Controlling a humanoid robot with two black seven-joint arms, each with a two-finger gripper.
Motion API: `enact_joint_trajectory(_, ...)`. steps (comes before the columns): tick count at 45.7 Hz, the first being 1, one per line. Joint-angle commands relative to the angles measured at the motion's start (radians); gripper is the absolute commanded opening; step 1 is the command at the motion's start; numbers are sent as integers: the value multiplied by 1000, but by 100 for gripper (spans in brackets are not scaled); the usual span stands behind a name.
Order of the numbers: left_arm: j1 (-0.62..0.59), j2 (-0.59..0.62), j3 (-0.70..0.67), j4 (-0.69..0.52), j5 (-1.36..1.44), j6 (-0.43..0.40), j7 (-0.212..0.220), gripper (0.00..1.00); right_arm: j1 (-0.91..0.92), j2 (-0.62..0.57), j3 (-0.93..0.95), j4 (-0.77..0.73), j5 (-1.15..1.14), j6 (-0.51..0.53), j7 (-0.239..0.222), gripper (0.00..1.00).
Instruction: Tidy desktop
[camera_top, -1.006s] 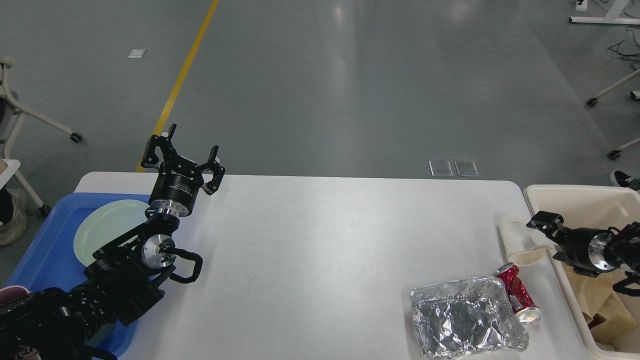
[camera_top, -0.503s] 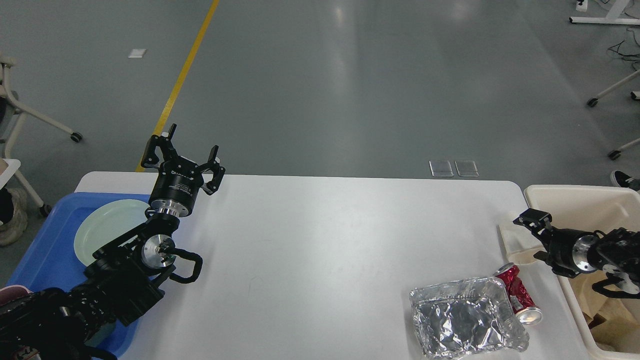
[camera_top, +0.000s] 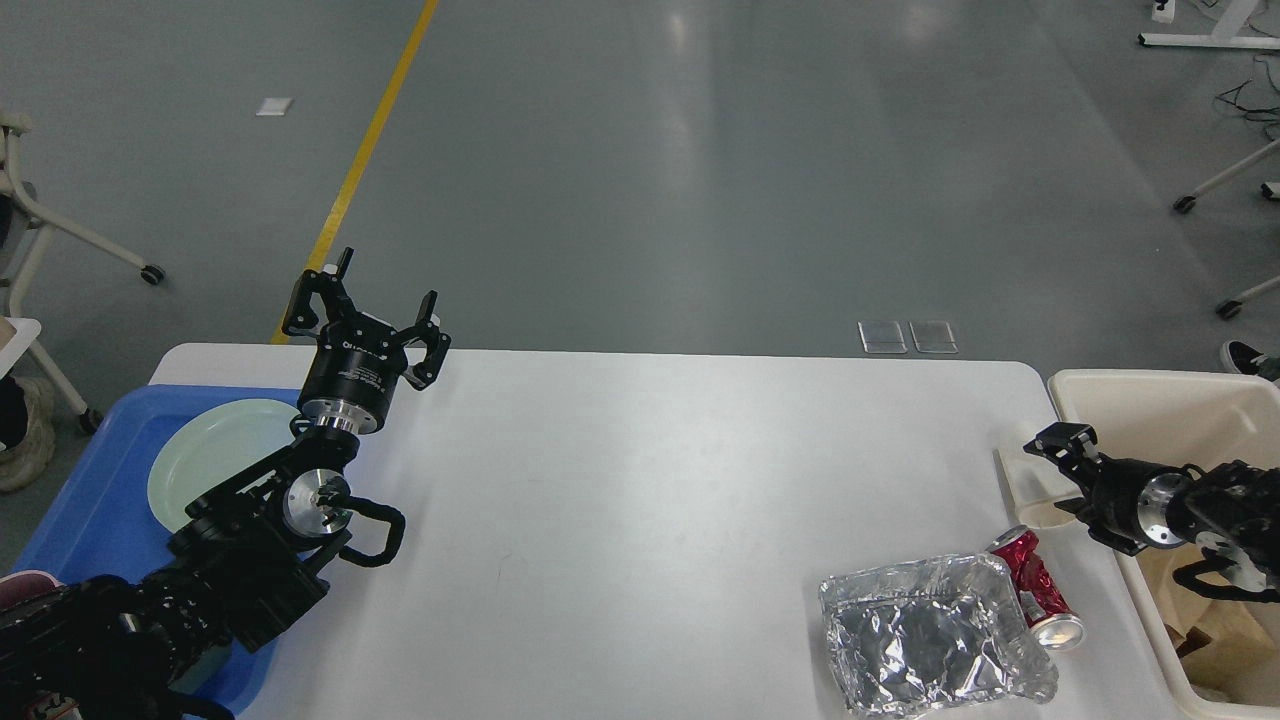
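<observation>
Beneath both tools, desktop, left tool raised

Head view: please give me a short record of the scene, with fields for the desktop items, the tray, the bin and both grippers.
desktop: foil container, red can, cream paper cup
blue tray: holds pale green plate
cream bin: brown paper inside
left gripper: open, raised, empty
right gripper: by the paper cup, state unclear

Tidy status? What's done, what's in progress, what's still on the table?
Looks done: a plate sits in the blue tray, and brown scraps lie in the cream bin. In hand: nothing; the left gripper is open and idle, and the right gripper is beside a cream cup. Left on the desktop: cup, red can, foil tray.
</observation>
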Motion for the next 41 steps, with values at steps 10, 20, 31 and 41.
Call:
enact_joint_trajectory(10,0,0,0,0,0,0,-1,97,0,0,0,16,-3,17,2,0)
enact_joint_trajectory(20,0,0,0,0,0,0,0,97,16,-2,-1,19,-4,19,0,0)
enact_joint_trajectory(31,0,0,0,0,0,0,-1,97,95,-23,-23,22,-12,77,-2,0)
enact_joint_trajectory(41,0,0,-1,0,0,0,-1,97,313,-178,-236,111,-78,324,-2,0)
